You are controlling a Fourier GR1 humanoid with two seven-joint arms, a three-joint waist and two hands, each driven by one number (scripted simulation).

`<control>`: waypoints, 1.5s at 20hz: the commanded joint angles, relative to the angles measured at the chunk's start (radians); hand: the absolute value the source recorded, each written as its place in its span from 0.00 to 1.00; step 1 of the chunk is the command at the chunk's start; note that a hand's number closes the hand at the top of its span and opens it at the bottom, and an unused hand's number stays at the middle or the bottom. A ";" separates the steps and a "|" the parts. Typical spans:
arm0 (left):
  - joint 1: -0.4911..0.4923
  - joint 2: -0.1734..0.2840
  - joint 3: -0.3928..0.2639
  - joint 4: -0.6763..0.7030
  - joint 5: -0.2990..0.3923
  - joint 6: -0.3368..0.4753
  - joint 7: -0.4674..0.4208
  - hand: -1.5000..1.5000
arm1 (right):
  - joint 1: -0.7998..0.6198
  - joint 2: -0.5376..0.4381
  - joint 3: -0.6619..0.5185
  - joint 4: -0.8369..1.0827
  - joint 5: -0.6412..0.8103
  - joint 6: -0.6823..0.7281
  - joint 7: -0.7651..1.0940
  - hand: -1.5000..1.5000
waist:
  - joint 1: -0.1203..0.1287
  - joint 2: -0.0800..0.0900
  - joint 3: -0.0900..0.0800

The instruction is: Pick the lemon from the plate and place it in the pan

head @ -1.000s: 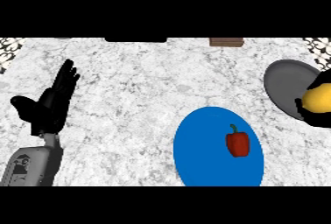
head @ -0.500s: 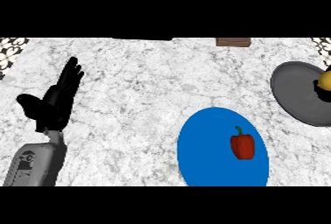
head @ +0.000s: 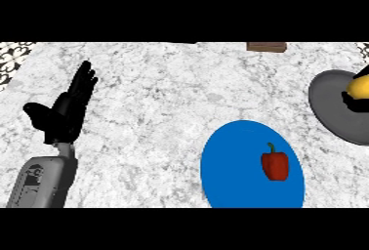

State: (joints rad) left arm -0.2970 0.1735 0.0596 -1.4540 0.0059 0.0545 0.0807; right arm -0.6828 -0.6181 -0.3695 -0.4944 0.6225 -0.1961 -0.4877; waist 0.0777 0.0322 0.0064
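A yellow lemon [head: 358,87] shows at the right edge of the head view, over the grey pan [head: 331,110]. Black fingers of my right hand [head: 351,102] curl round the lemon from below and above; most of that hand is cut off by the edge. The blue plate [head: 231,180] lies at the lower middle and carries a red bell pepper [head: 275,165]. My left hand [head: 63,114] rests open at the left, fingers straight and pointing up, far from the plate and the pan.
A brown block [head: 267,47] sits at the counter's far edge. A patterned surface [head: 13,53] borders the counter at the top left. The white marble counter [head: 180,97] stretches between my left hand and the plate.
The lemon, held in my right hand, has moved farther away and to the right over the pan. Everything has drifted slightly right in the view. The left hand keeps its pose.
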 commanded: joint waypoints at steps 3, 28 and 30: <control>-0.046 -0.015 -0.013 -0.007 0.003 0.003 0.031 0.50 | -0.070 -0.007 0.007 0.199 -0.017 0.247 0.015 0.00 | 0.015 0.006 0.001; 0.108 0.003 0.028 -0.022 0.002 0.002 -0.029 0.50 | 0.156 -0.290 -0.254 0.325 -0.304 0.888 -0.480 0.00 | -0.076 -0.027 -0.002; 0.054 0.011 0.035 -0.038 0.003 0.016 0.024 0.50 | 0.154 -0.310 -0.261 0.313 -0.324 0.918 -0.458 0.00 | -0.074 -0.028 -0.001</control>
State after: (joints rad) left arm -0.2402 0.1856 0.0970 -1.4674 0.0126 0.0613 0.0797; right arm -0.5872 -0.8692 -0.6146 -0.1797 0.3280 0.4842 -0.7978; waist 0.0099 0.0082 0.0049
